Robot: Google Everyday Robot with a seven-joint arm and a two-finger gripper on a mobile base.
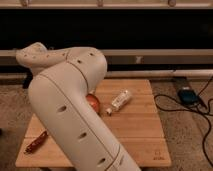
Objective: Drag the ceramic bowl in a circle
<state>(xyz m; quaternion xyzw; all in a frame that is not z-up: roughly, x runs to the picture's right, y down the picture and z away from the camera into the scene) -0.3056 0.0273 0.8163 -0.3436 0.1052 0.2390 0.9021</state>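
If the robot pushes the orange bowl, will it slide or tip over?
The bowl looks glossy, so it probably slides easily on the wooden table. What shows looks low and round, so tipping seems unlikely. The pincer is hidden behind the arm.

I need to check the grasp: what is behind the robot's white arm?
Only the right part of the ceramic bowl shows beside the arm, on the wooden table. The rest of the bowl and the gripper are covered by the arm.
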